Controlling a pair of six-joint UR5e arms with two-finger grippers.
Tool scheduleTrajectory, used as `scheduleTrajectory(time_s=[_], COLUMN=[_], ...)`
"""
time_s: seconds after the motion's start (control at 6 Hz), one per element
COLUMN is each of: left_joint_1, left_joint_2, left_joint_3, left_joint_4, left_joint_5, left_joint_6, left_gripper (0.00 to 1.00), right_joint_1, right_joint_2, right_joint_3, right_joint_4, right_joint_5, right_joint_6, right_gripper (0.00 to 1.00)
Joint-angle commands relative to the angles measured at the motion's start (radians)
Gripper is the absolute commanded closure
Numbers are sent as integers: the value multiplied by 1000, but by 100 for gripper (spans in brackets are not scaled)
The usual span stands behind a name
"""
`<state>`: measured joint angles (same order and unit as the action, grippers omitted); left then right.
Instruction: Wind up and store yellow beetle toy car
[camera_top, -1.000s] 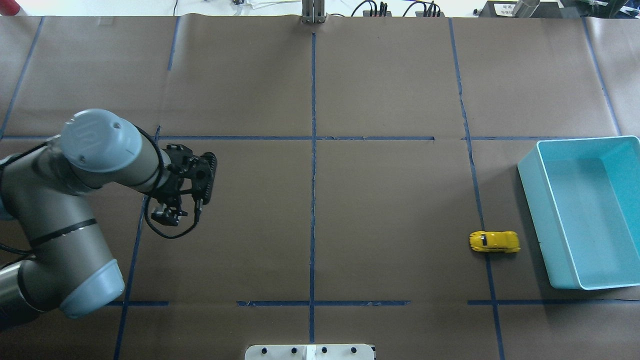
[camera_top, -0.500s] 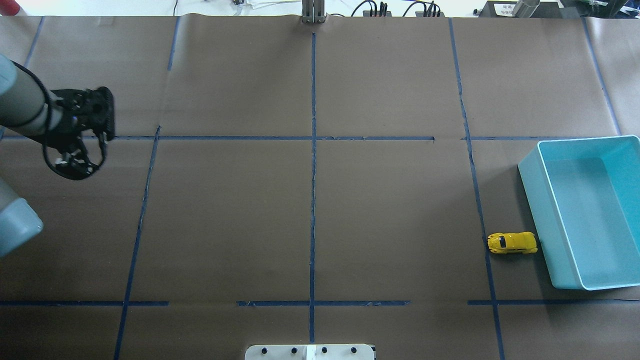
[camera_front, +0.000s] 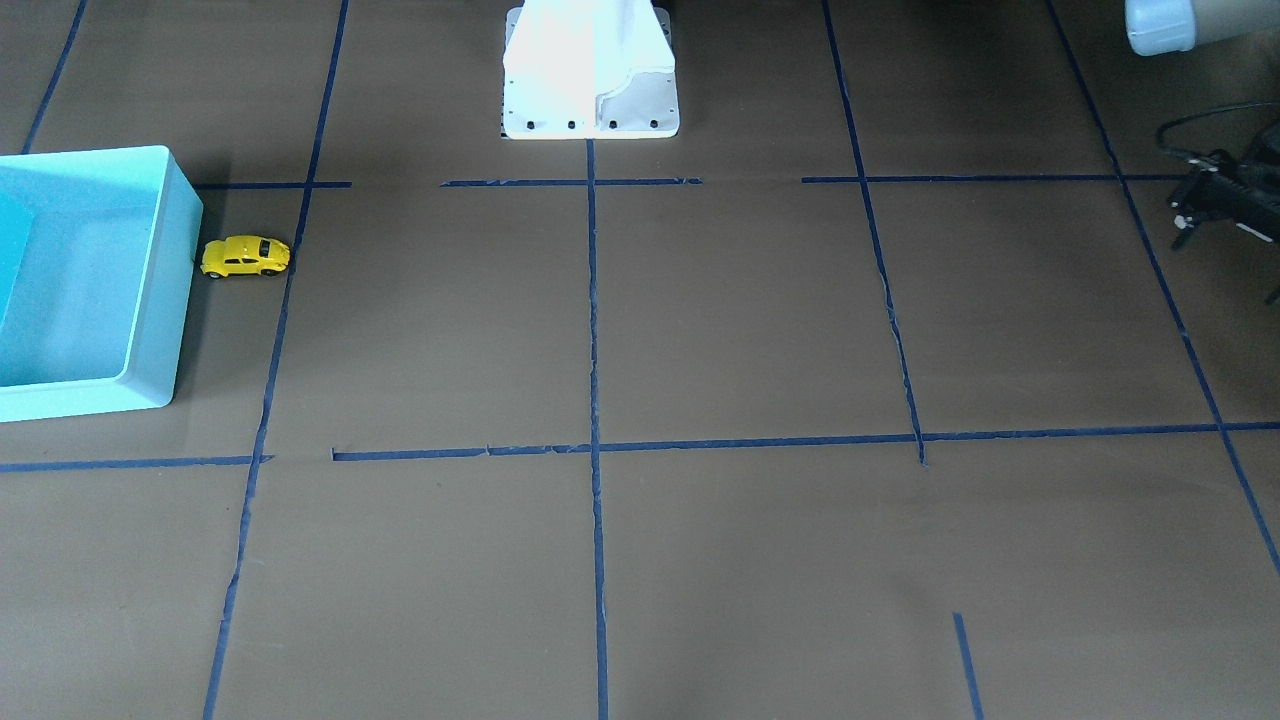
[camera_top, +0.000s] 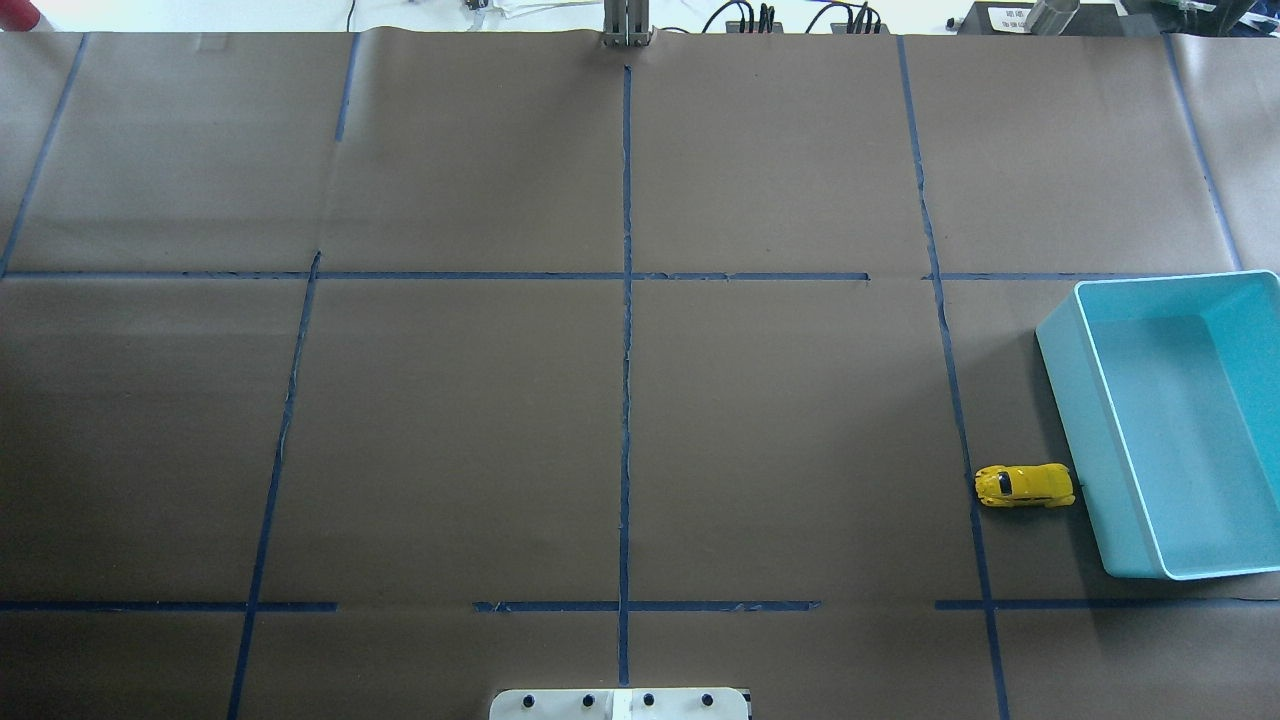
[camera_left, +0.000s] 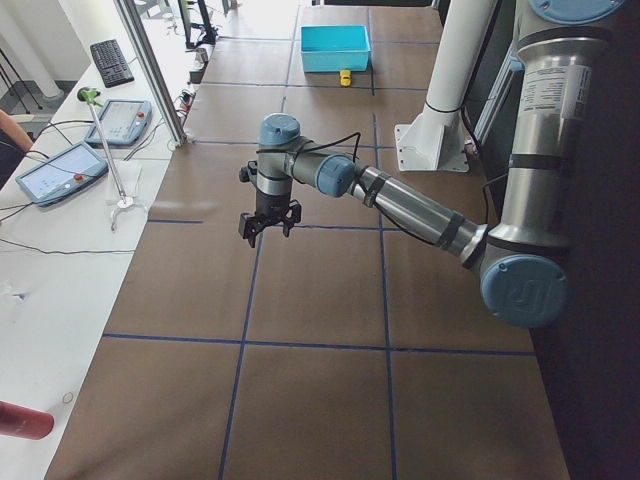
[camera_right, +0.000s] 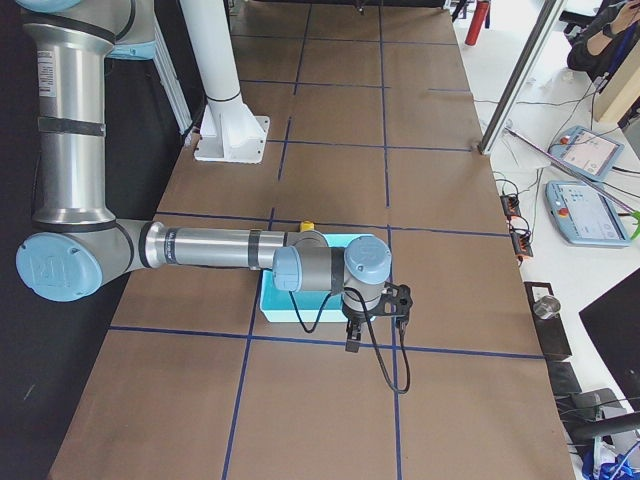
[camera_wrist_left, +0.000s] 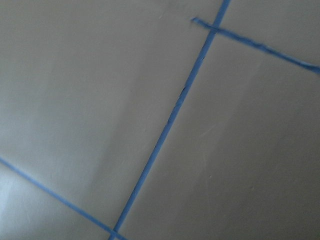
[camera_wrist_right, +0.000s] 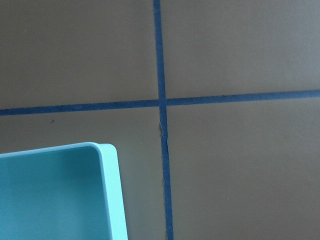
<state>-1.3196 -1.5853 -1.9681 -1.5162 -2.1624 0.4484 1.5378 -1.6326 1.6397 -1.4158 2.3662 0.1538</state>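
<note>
The yellow beetle toy car stands on its wheels on the brown table, right against the near-left wall of the turquoise bin. It also shows in the front-facing view, beside the bin. No gripper touches the car. My left gripper hangs over the table far from the car, partly cut off in the front-facing view; it is open. My right gripper hovers past the bin's far corner, seen only from the side.
Blue tape lines divide the brown paper table cover into a grid. The white robot base stands at the table's near edge. The bin's inside shows nothing in it.
My left arm has drawn back to the left and left the overhead view. The car rolled right up to the bin wall, then stayed still.
</note>
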Motion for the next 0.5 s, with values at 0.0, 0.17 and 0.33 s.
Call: scheduleTrajectory(time_s=[0.0,0.17,0.33], left_joint_1=[-167,-191,-191], left_joint_2=[76,93,91], left_joint_3=[73,110,133], left_joint_4=[-1,-2,-2], left_joint_5=[-191,-245,-241], left_joint_6=[-183,-276,-416], left_gripper=[0,0,0], right_joint_1=[-19,-53,-56], right_joint_2=[-77,-75,-98], right_joint_3=[52,39,86], right_joint_4=[40,35,50], right_joint_5=[31,-11,70], right_joint_6=[-10,-10,-7], right_gripper=[0,0,0])
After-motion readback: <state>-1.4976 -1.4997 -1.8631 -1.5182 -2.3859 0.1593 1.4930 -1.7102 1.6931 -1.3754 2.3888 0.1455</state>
